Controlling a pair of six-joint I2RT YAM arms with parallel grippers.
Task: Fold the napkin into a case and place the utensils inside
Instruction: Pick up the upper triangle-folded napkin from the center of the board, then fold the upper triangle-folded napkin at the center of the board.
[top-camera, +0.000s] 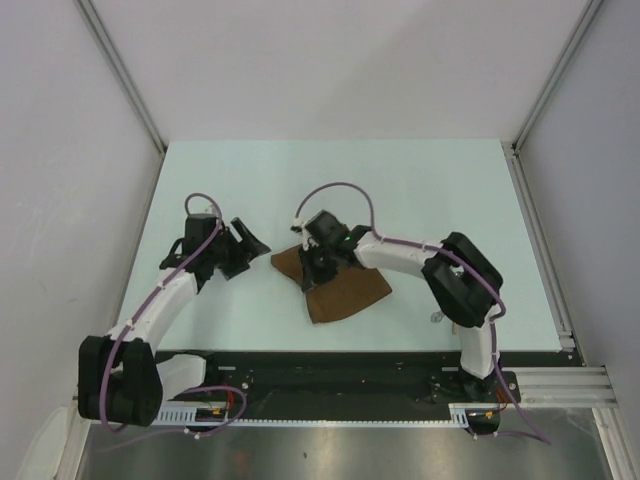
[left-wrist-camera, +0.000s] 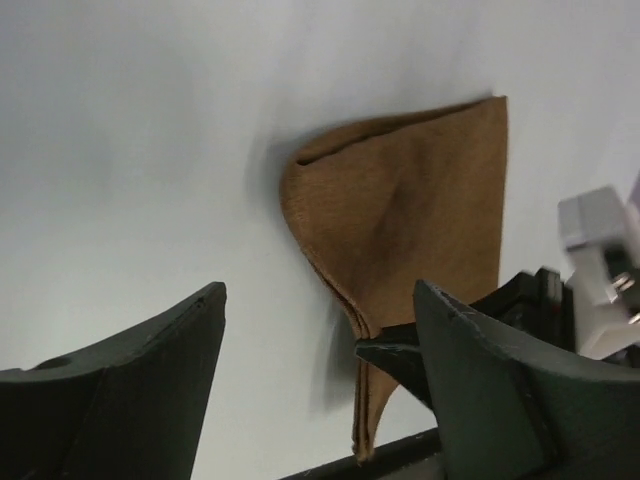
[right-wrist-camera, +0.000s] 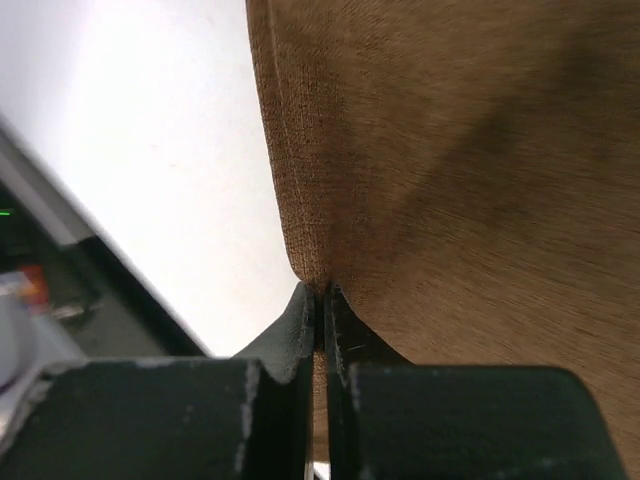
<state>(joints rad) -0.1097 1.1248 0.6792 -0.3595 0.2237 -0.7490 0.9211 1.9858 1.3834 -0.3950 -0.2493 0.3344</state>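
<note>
Right tool (right-wrist-camera: 320, 298): clamped tight on the folded edge of the napkin (right-wrist-camera: 460, 170), with cloth pinched between the two fingertips and only a thin seam left between them.
Left tool (left-wrist-camera: 320, 292): spread wide, with nothing between its fingers (left-wrist-camera: 130, 390) and no hold on anything.
Napkin's place: it lies on the pale desk (top-camera: 420, 190), folded into a rough brown wedge. It sits just ahead of the left tool's open jaws, and under and beyond the right tool's tips.
Top view only: it shows most of the wedge's outline, with the left tool just beside its near corner and not touching it. The right tool sits over the corner part nearest the left tool.
Left wrist view only: the stacked layers along the fold show as a seam down the cloth's edge. The right tool's black fingertip bites that edge, close against the left tool's own right finger.
Right wrist view only: the weave shows up close, along with the exact pinch point on the rounded fold. A dark strip runs along the desk's edge off to the tool's left.
In the way: from above, the right arm (top-camera: 400, 258) covers part of the cloth. In the left wrist view, the left tool's right finger hides much of the right tool.
Around: a small silvery thing (top-camera: 437, 318) lies on the desk to the right of the right tool, beside that arm's elbow. It is too small to identify.
</note>
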